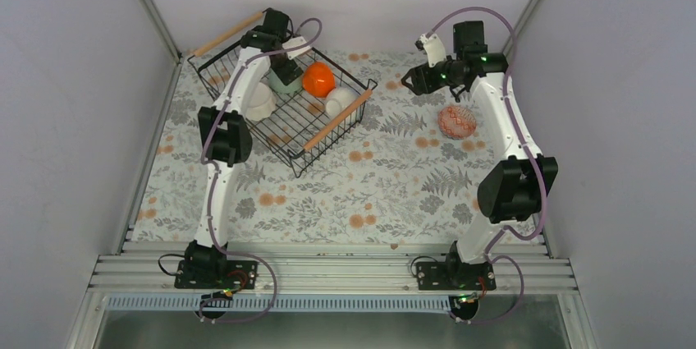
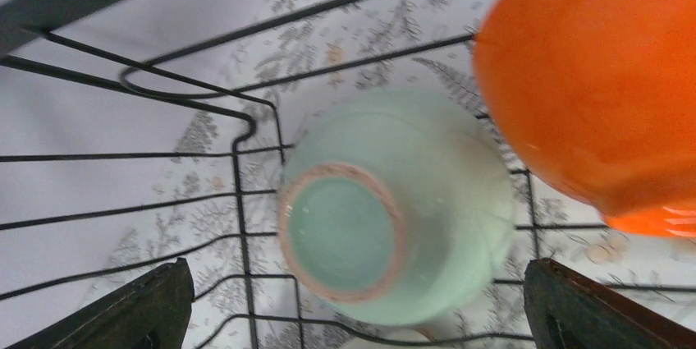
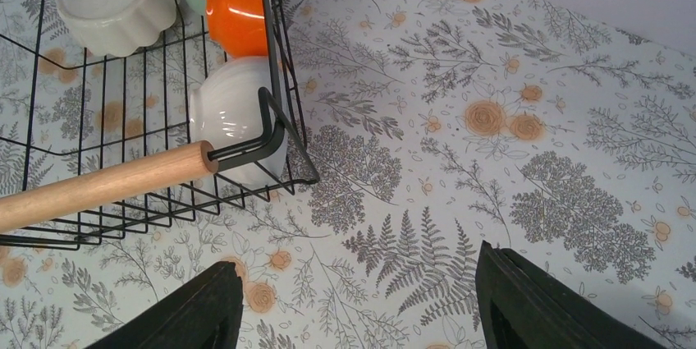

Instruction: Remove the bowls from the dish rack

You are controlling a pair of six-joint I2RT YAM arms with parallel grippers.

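I have my left pincer [image 2: 353, 306] spread wide and empty over the upturned pale green bowl [image 2: 394, 209] inside the dish rack [image 1: 337, 120], with the orange bowl [image 2: 599, 78] at its 2 o'clock. My right pincer [image 3: 369, 308] is half open, gripping nothing above the tabletop [image 3: 533, 119].

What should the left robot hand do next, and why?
Probably lower and close on the pale green bowl: the left gripper is open right above it, and the bowl lies upside down in the dish rack, beside the orange bowl.
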